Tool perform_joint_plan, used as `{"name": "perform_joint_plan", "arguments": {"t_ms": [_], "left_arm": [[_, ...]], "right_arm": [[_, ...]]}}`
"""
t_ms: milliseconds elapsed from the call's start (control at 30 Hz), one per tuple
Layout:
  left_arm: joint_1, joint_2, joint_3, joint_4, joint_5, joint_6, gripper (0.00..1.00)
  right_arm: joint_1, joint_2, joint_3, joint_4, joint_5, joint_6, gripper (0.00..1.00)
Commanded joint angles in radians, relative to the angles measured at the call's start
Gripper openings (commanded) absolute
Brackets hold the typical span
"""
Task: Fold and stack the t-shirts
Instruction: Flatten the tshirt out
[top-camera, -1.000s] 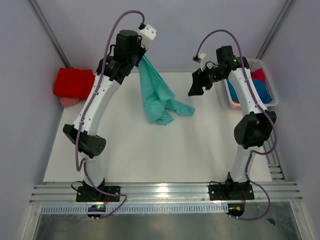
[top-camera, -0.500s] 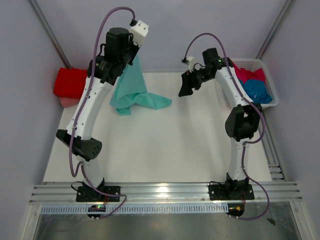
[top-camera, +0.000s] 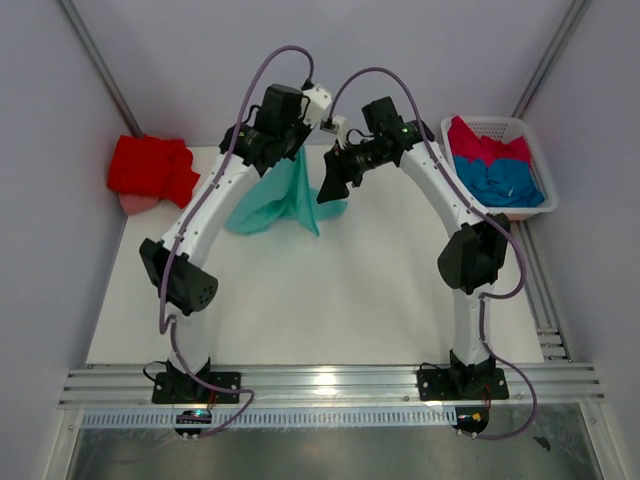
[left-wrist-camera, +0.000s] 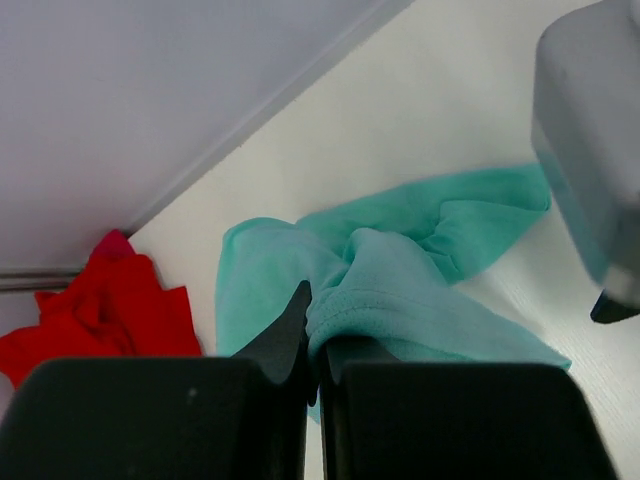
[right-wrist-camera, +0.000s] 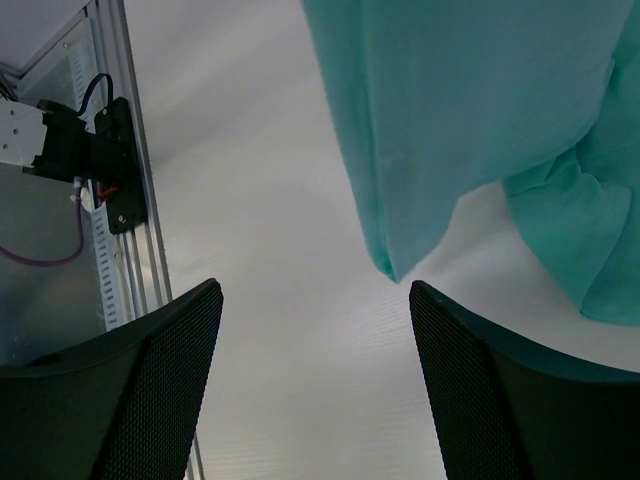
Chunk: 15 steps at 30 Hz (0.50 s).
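Mint-teal cloth fills the middle of the scene: the teal t-shirt (top-camera: 275, 205) hangs from the left claw (left-wrist-camera: 312, 325), which is raised over the far part of the white table (top-camera: 350, 290). Its two black fingers (left-wrist-camera: 270, 350) are pressed together with a fold of the shirt pinched between them — the wrist view shows the cloth bunching out right at the tips. Below the grip the shirt falls in a loose, crumpled drape, and its lower part lies on the table.

The right claw (right-wrist-camera: 315, 300) hovers just beside the hanging shirt, on its right side. Its fingers (right-wrist-camera: 150, 390) are well apart with nothing between them — a lower corner of the teal cloth dangles beyond the gap, touching neither finger as far as can be seen.

At the far left edge of the table the red t-shirt (top-camera: 148, 165) sits in a rumpled heap, well apart from the teal one. At the far right stands a white basket (top-camera: 492, 121). The crimson-pink t-shirt (top-camera: 480, 143) lies in its far part and the blue t-shirt (top-camera: 505, 180) in its near part, both crumpled and touching each other.
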<state>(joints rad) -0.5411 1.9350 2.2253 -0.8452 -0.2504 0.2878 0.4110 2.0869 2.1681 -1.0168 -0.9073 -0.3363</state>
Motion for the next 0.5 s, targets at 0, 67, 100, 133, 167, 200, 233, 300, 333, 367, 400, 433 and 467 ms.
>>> {"name": "perform_joint_plan", "arguments": {"t_ms": [0, 67, 100, 133, 167, 200, 233, 300, 333, 367, 400, 433, 467], "left_arm": [[-0.01, 0.061, 0.042, 0.064, -0.043, -0.009, 0.0], [-0.013, 0.094, 0.059, 0.092, -0.064, 0.002, 0.0], [-0.016, 0.104, 0.065, 0.118, -0.075, 0.007, 0.0], [-0.017, 0.114, 0.089, 0.129, -0.082, 0.022, 0.0], [-0.02, 0.136, 0.105, 0.135, -0.093, 0.028, 0.0], [-0.022, 0.146, 0.12, 0.138, -0.098, 0.036, 0.0], [-0.023, 0.157, 0.15, 0.141, -0.104, 0.046, 0.0], [-0.023, 0.177, 0.172, 0.149, -0.131, 0.054, 0.0], [-0.023, 0.18, 0.183, 0.162, -0.138, 0.062, 0.0], [-0.023, 0.179, 0.186, 0.17, -0.145, 0.066, 0.0], [-0.023, 0.177, 0.188, 0.178, -0.145, 0.07, 0.0], [-0.023, 0.174, 0.191, 0.184, -0.145, 0.073, 0.0], [-0.023, 0.171, 0.194, 0.189, -0.148, 0.073, 0.0]], "right_arm": [[0.011, -0.09, -0.01, 0.061, 0.025, 0.05, 0.79], [0.021, -0.12, -0.019, 0.054, 0.047, 0.033, 0.79], [0.031, -0.128, -0.019, 0.052, 0.05, 0.028, 0.79], [0.034, -0.137, -0.022, 0.05, 0.054, 0.026, 0.79], [0.037, -0.152, -0.027, 0.052, 0.056, 0.029, 0.79], [0.04, -0.16, -0.033, 0.053, 0.059, 0.026, 0.79], [0.049, -0.168, -0.056, 0.057, 0.077, 0.016, 0.79], [0.055, -0.183, -0.094, 0.058, 0.106, -0.003, 0.79], [0.06, -0.183, -0.106, 0.057, 0.134, -0.012, 0.79], [0.06, -0.183, -0.12, 0.061, 0.143, -0.015, 0.79], [0.06, -0.183, -0.137, 0.064, 0.151, -0.021, 0.79], [0.06, -0.18, -0.172, 0.069, 0.163, -0.026, 0.79], [0.06, -0.177, -0.185, 0.075, 0.188, -0.036, 0.79]]}}
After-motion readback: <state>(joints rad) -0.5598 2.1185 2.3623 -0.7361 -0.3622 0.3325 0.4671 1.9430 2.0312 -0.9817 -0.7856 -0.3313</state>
